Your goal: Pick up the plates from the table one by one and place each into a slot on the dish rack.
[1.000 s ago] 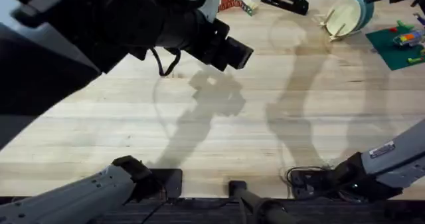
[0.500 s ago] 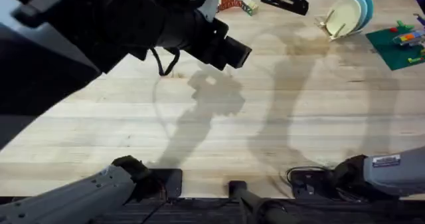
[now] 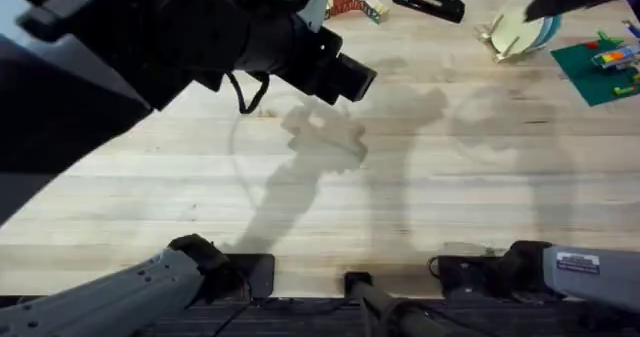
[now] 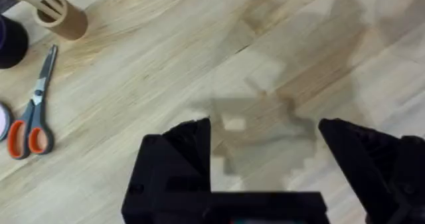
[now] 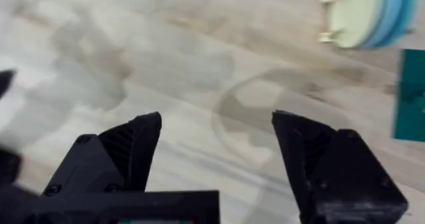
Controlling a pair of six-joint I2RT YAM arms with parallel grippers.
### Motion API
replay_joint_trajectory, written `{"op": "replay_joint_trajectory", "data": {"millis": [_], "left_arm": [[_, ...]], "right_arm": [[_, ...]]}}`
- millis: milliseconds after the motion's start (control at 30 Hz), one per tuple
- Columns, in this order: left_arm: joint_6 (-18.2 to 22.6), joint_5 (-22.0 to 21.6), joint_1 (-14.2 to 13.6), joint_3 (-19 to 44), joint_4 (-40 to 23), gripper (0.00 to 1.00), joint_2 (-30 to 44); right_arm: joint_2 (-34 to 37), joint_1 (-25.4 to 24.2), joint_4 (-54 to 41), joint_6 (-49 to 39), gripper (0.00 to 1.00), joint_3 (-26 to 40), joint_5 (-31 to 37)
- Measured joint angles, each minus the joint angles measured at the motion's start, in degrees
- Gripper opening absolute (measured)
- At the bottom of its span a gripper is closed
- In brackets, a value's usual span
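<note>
Pale butcher-block wood runs across my whole table (image 3: 420, 177), bare through the middle. I count three plates standing on edge in the rack (image 3: 497, 37) at the far right: one cream (image 3: 514, 22) at the front and two blue plates (image 5: 393, 11) packed behind it, their rims touching in my right wrist view.

My left hand (image 4: 265, 151) hangs above bare wood with its black fingers spread wide and nothing between them. One pair of orange-handled scissors (image 4: 32, 108) and one cardboard tube (image 4: 63, 21) lie off to the side of it. My right hand (image 5: 216, 147) is equally wide open and empty, over bare wood, with the rack well beyond it.

Compared with half a second ago, the right arm's shadow on the table has shifted farther from the rack, and a dark shape now overlaps the plates' top edge in the overhead. The left arm has not budged.

A white label sits on the right arm near its base; I cannot read it.
</note>
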Motion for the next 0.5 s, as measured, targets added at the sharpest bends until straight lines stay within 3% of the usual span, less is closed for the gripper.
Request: {"op": "replay_joint_trajectory", "data": {"millis": [333, 500], "left_arm": [[0.0, -1.57, 0.0, 0.0, -3.2, 0.993, -0.02], [0.02, -1.65, 0.0, 0.0, -4.93, 0.992, -0.02]], "right_arm": [[-0.42, 15.44, -3.8, 7.38, 0.995, 0.0, 2.8], [-0.67, 20.08, -3.03, 10.41, 0.996, -0.91, 4.17]]}}
